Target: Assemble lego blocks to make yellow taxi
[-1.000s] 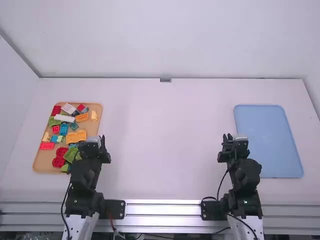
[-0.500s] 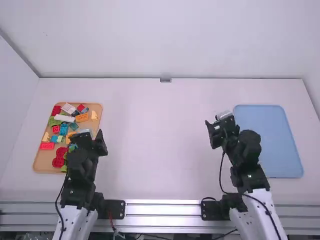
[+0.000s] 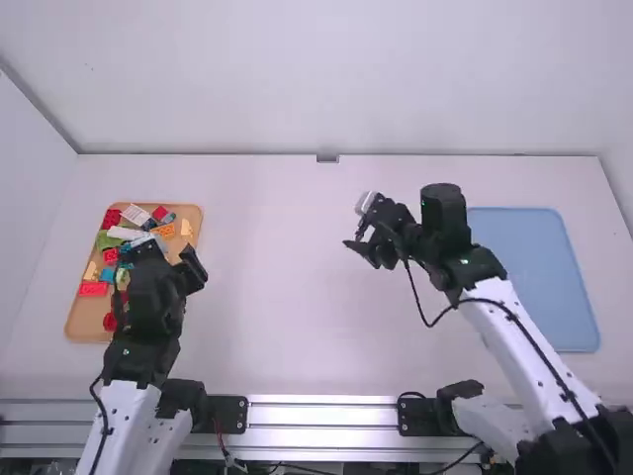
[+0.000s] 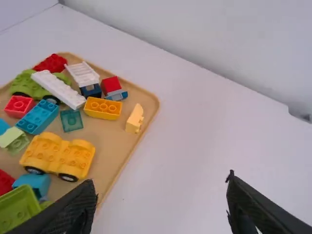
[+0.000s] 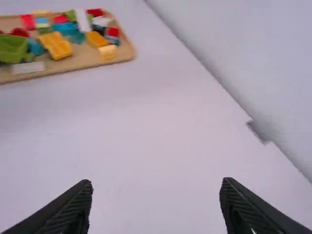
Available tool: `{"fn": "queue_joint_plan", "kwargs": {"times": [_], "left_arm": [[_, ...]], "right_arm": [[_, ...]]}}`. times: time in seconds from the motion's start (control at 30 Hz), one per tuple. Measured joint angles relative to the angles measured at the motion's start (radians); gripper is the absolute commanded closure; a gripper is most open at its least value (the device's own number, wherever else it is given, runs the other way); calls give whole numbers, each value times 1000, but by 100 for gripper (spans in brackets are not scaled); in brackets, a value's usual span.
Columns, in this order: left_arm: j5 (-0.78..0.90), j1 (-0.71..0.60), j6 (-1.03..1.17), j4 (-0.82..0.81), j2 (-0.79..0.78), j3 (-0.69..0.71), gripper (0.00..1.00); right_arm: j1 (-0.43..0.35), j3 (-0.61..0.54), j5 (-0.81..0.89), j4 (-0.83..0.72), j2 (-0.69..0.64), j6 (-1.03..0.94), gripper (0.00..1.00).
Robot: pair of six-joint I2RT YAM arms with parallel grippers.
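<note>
On the left of the desk (image 3: 287,327), a tan tray (image 3: 87,325) holds mixed toy blocks, among them a yellow wheeled base (image 4: 58,157) and a yellow rectangular brick (image 4: 103,108). The left gripper (image 3: 164,253) is by the tray's right side, fingers apart and empty. The right gripper (image 3: 356,226), also spread and empty, hangs above mid-desk. Rightmost lies a blue tray (image 3: 539,287).

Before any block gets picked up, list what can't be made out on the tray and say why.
- High view: most of the yellow wheeled block, behind the left arm.
- Left wrist view: the rest of the green bin-shaped block and of the red piece, cut off by the left edge.
- Right wrist view: the far end of the tray, beyond the left edge; stud counts, too small.
</note>
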Motion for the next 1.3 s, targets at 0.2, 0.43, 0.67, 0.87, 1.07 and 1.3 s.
{"fn": "queue_joint_plan", "kwargs": {"times": [0.2,0.43,0.67,0.87,1.07,1.3], "left_arm": [[-64,28,-77,-116,136,161,16],[17,229,-99,-170,277,247,7],[174,463,-124,-235,400,310,2],[249,492,-143,-392,652,492,1],[252,492,-189,-563,965,735,1],[340,492,-393,-599,1249,872,1]], "right_arm": [[49,141,-143,-30,179,-127,16],[68,274,-278,-58,328,-214,7],[97,348,-333,-94,433,-275,3],[109,382,-351,-100,476,-310,1],[109,384,-354,-98,476,-323,1],[109,384,-355,-80,476,-323,1]]}}
